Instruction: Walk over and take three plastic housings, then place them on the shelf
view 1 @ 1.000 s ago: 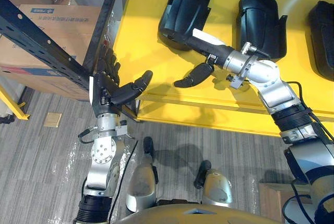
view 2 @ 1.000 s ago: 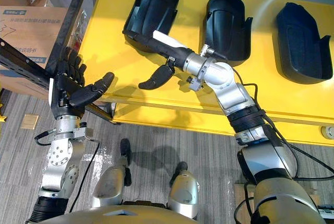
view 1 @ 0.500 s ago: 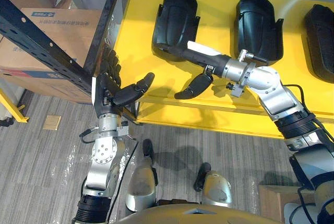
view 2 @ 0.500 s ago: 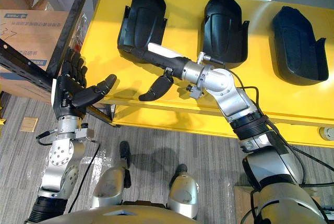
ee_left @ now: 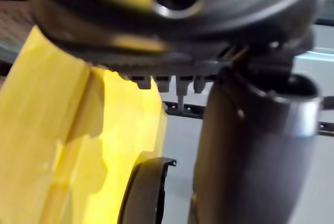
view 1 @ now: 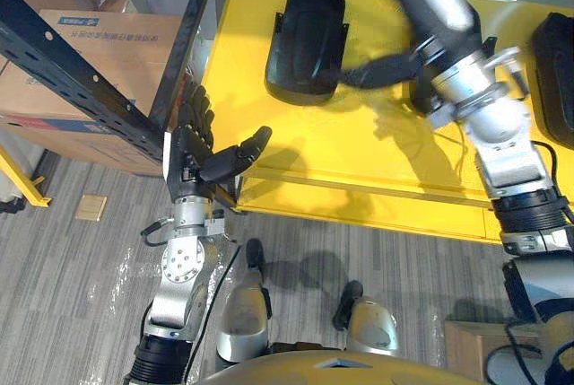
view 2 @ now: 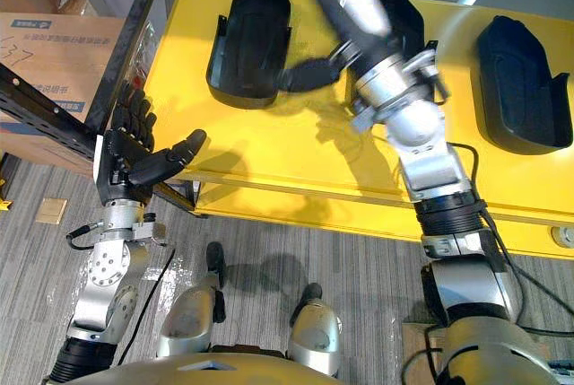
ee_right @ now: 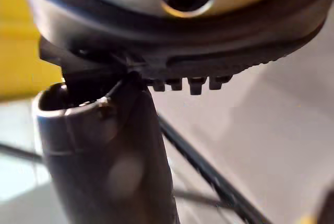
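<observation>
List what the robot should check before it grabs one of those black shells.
1. Three housings on the yellow table: ok. The left housing, middle housing and right housing lie apart.
2. Left hand free: ok. It is open and empty, by the table's left corner.
3. Right hand ready to grasp: cannot tell. It is blurred, above the table between the left and middle housings.
4. A housing picked up: not ok. All three lie on the table.
5. Black shelf nearby: ok. It stands beside the table's left end.

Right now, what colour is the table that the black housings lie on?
The table is bright yellow, clearest in the left eye view.
</observation>
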Controlling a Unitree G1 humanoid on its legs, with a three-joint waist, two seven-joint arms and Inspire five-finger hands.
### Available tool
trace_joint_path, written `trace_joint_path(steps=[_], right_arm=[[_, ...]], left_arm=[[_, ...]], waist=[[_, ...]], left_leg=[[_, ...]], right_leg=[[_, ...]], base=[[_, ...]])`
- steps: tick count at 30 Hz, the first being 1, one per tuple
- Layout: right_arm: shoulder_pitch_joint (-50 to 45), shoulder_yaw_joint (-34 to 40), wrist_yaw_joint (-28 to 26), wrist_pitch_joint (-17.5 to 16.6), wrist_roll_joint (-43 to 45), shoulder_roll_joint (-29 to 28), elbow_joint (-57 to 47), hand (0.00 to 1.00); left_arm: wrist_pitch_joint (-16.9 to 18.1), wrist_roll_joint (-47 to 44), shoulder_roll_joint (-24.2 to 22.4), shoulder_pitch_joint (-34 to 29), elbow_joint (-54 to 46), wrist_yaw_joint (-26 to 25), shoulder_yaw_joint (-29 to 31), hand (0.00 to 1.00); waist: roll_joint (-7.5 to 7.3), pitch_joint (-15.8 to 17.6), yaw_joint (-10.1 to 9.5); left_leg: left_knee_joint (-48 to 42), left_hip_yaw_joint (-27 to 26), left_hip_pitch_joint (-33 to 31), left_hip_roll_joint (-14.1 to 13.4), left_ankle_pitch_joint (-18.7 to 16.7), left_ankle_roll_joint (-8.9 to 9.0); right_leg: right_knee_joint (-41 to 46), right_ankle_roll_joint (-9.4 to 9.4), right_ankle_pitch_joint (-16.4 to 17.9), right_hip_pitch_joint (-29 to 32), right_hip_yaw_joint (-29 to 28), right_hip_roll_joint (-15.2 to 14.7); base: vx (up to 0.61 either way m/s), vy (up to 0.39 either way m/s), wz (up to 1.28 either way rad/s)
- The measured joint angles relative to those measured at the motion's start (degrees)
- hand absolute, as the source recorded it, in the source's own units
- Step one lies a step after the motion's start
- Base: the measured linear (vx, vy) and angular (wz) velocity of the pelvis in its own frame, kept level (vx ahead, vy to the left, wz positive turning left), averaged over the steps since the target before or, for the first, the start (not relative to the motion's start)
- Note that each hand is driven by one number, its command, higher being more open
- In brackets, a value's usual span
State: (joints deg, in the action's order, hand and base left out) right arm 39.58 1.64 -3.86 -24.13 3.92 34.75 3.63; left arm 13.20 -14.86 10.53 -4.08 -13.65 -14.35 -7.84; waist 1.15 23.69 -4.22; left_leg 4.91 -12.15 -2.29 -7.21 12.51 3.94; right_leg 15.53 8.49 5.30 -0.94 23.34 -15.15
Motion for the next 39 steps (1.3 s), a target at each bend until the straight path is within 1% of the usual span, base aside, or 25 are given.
trace_joint_path(steps=[1, 2, 3, 5, 6, 7, 8, 10, 11, 13, 15, 17, 19, 23, 25, 30, 35, 37, 39], right_arm=[[-1.6, 3.1, 1.4, -0.4, 1.8, -1.5, -2.9, 1.00], [-2.6, 4.1, 2.2, -0.4, 2.1, -2.3, -4.3, 1.00], [-4.5, 5.5, 3.2, -0.4, 2.2, -3.9, -6.5, 1.00], [-8.6, 6.5, 3.2, -0.1, 3.4, -5.3, -9.1, 1.00], [-11.7, 6.9, 3.4, 0.7, 3.3, -6.2, -10.4, 1.00], [-13.3, 7.0, 3.5, 1.5, 3.2, -6.5, -11.2, 1.00], [-16.5, 7.2, 3.6, 3.1, 3.2, -7.2, -12.7, 1.00], [-20.9, 7.9, 4.3, 5.3, 3.1, -8.8, -14.7, 1.00], [-23.8, 8.5, 4.7, 6.8, 3.1, -9.9, -15.8, 1.00], [-27.7, 9.7, 5.5, 8.4, 2.9, -11.5, -17.0, 1.00], [-32.3, 11.5, 7.1, 9.3, 0.1, -13.5, -18.8, 1.00], [-35.1, 12.7, 7.8, 9.9, -1.3, -14.7, -20.2, 1.00], [-38.3, 13.3, 9.8, 10.3, -2.2, -15.7, -22.2, 1.00], [-43.0, 14.8, 13.4, 10.3, -5.7, -17.9, -25.4, 1.00], [-45.3, 15.9, 16.0, 11.3, -5.8, -19.0, -26.0, 1.00], [-49.7, 19.7, 20.7, 13.9, -5.3, -22.6, -26.0, 1.00], [-54.2, 21.1, 21.3, 15.9, -2.9, -26.2, -26.0, 1.00], [-55.9, 21.7, 21.1, 16.0, -2.1, -27.8, -26.0, 1.00], [-57.3, 22.9, 20.4, 16.0, 0.9, -28.7, -25.7, 1.00]], left_arm=[[0.0, 0.0, 0.3, -0.2, 0.0, 0.0, -0.9, 1.00], [-0.1, 0.0, 0.4, -0.4, 0.0, 0.0, -1.2, 1.00], [-0.3, 0.0, 0.7, -0.7, 0.0, 0.0, -1.7, 1.00], [-1.2, 0.0, 0.7, -0.9, 0.0, 0.0, -2.3, 1.00], [-1.2, 0.0, 0.7, -0.9, 0.0, 0.0, -2.6, 1.00], [-1.2, 0.1, 0.7, -0.9, 0.0, 0.1, -2.7, 1.00], [-1.2, 0.3, 0.7, -0.9, 0.0, 0.0, -2.8, 1.00], [-1.2, 1.9, 0.6, -0.9, 0.0, -0.3, -2.8, 1.00], [-1.2, 1.9, 0.6, -0.9, -0.1, -0.5, -2.9, 1.00], [-1.3, 2.0, 0.4, -0.9, -0.1, -0.6, -3.1, 1.00], [-1.3, 2.0, -0.3, -1.0, -0.1, -1.5, -3.1, 1.00], [-1.4, 2.0, -1.0, -1.1, -0.1, -1.8, -3.1, 1.00], [-1.4, 2.2, -1.4, -1.1, -0.3, -2.5, -3.2, 1.00], [-1.4, 4.2, -1.8, -1.5, -1.4, -3.3, -3.3, 1.00], [-1.4, 4.3, -1.8, -3.2, -3.5, -3.8, -3.3, 1.00], [-1.4, 4.2, -1.8, -5.4, -4.7, -4.3, -3.1, 1.00], [-1.4, 4.2, -1.8, -5.8, -4.8, -4.8, -3.1, 1.00], [-1.4, 4.2, -1.9, -6.0, -4.8, -5.2, -3.0, 1.00], [-1.4, 4.1, -1.9, -6.0, -4.8, -5.3, -3.0, 1.00]], waist=[[-0.07, -0.6, 0.20], [-0.10, -1.0, 0.44], [-0.23, -1.5, 1.14], [-0.14, -2.7, 1.87], [-0.09, -3.5, 2.69], [-0.02, -3.7, 2.99], [0.27, -4.0, 3.28], [0.80, -4.4, 3.98], [1.21, -4.6, 4.67], [1.67, -5.0, 5.34], [2.11, -5.6, 6.46], [2.17, -6.4, 6.91], [2.14, -7.4, 7.64], [2.11, -7.9, 8.04], [2.01, -8.5, 8.79], [1.76, -9.3, 9.39], [1.69, -9.3, 10.43], [1.66, -9.4, 10.90], [1.59, -9.4, 11.20]], left_leg=[[0.0, -0.2, 0.1, 0.0, -0.2, 0.02], [0.0, -0.4, 0.1, 0.0, -0.3, 0.02], [0.0, -0.8, 0.6, 0.0, -0.4, 0.04], [0.1, -1.5, 1.1, 0.0, -0.7, 0.16], [0.2, -1.7, 1.2, -0.1, -0.9, 0.18], [0.2, -1.8, 1.4, -0.1, -1.1, 0.15], [0.2, -2.6, 2.1, -0.3, -1.7, 0.65], [0.2, -3.9, 2.6, -0.7, -2.1, 0.79], [0.2, -4.1, 2.7, -0.8, -2.2, 0.80], [0.2, -5.0, 3.0, -1.0, -2.5, 0.94], [0.2, -5.8, 3.0, -1.4, -2.7, 1.18], [0.2, -6.1, 3.0, -1.5, -2.7, 1.17], [0.2, -6.8, 3.2, -1.5, -2.6, 1.15], [0.2, -7.8, 3.8, -1.5, -3.0, 1.33], [0.2, -8.0, 3.8, -1.5, -3.7, 1.62], [0.2, -9.1, 4.0, -1.5, -4.1, 1.67], [0.2, -10.6, 3.9, -1.8, -4.4, 1.80], [0.2, -11.0, 4.0, -1.9, -4.4, 1.72], [0.2, -11.6, 4.1, -2.1, -4.5, 1.72]], right_leg=[[-0.7, 0.00, -0.3, -0.2, -0.1, 0.2], [-0.9, 0.03, -0.4, -0.2, -0.2, 0.2], [-1.2, 0.08, -0.5, -0.5, -0.6, 0.2], [-1.8, 0.15, -0.7, -0.7, -1.3, 0.4], [-2.0, 0.23, -0.7, -0.9, -1.4, 0.4], [-2.2, 0.22, -0.8, -1.1, -1.5, 0.5], [-2.9, 0.22, -1.2, -1.4, -2.2, 0.8], [-4.1, 0.12, -1.8, -1.6, -3.3, 1.3], [-4.8, 0.13, -2.2, -1.8, -3.5, 1.5], [-5.4, 0.22, -2.5, -1.7, -4.4, 1.8], [-6.4, 0.08, -3.1, -1.5, -5.0, 2.3], [-6.7, 0.08, -3.2, -1.4, -5.2, 2.4], [-6.8, 0.08, -3.2, -1.1, -6.0, 2.5], [-6.9, 0.10, -3.2, -1.1, -6.9, 2.5], [-7.2, 0.15, -3.2, -1.1, -7.1, 2.4], [-7.8, 0.40, -3.4, -1.0, -8.1, 2.5], [-8.0, 0.38, -3.6, 0.1, -9.5, 2.8], [-8.4, 0.47, -3.8, 0.1, -9.8, 3.0], [-8.6, 0.52, -3.9, 0.4, -10.4, 3.2]], base=[[0.02, -0.010, -0.08], [0.02, -0.011, -0.12], [0.03, -0.019, -0.19], [0.02, -0.021, -0.17], [0.01, -0.020, -0.08], [0.02, -0.023, -0.19], [0.00, -0.009, -0.32], [0.00, -0.011, -0.32], [0.00, -0.013, -0.18], [0.01, -0.009, -0.21], [0.03, -0.014, -0.19], [0.04, -0.023, -0.12], [0.05, -0.018, -0.16], [0.01, 0.000, -0.13], [-0.01, 0.010, -0.04], [0.00, 0.008, -0.09], [0.02, 0.002, -0.15], [0.04, -0.004, -0.13], [0.04, -0.005, -0.15]])
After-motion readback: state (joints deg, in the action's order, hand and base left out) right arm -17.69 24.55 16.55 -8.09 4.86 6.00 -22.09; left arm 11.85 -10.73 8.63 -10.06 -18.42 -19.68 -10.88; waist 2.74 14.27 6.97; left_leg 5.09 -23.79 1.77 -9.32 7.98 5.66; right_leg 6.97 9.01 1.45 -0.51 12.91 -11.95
